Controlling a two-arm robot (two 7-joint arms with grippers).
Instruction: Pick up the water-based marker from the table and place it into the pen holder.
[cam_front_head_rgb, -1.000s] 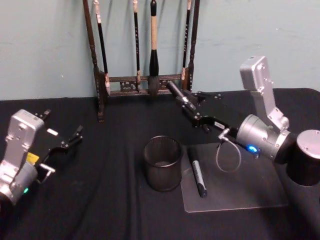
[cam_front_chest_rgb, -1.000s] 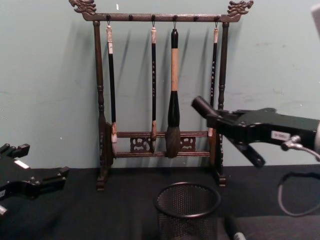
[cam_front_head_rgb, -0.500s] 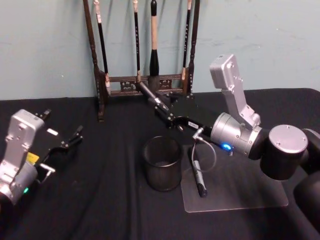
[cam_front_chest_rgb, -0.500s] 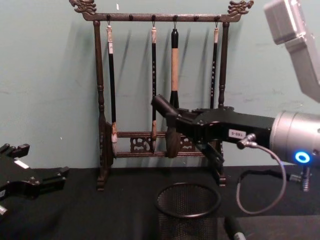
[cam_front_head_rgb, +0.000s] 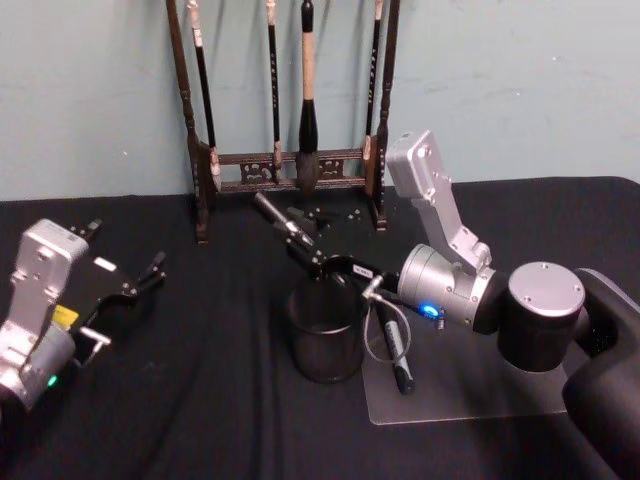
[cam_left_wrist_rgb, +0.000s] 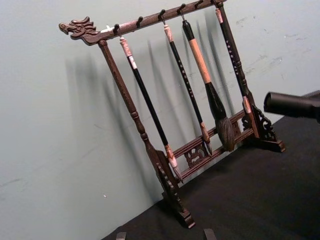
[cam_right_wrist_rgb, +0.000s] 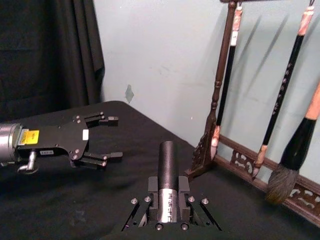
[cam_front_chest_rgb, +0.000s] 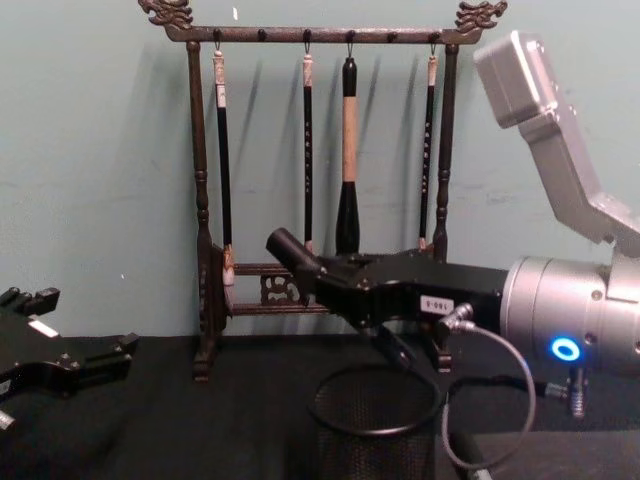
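My right gripper is shut on a water-based marker with a black cap and silver barrel. It holds the marker tilted, cap up, just above the far rim of the pen holder, a black mesh cup on the table. In the chest view the marker sticks out of the right gripper over the pen holder. The right wrist view shows the marker clamped between the fingers. My left gripper rests open at the left, away from the pen holder.
A second dark marker lies on the greyer mat right of the cup. A tall wooden brush rack with hanging calligraphy brushes stands against the back wall behind the cup.
My right arm swung left and down with the marker, from right of the rack's post to just over the pen holder. The left arm stayed still.
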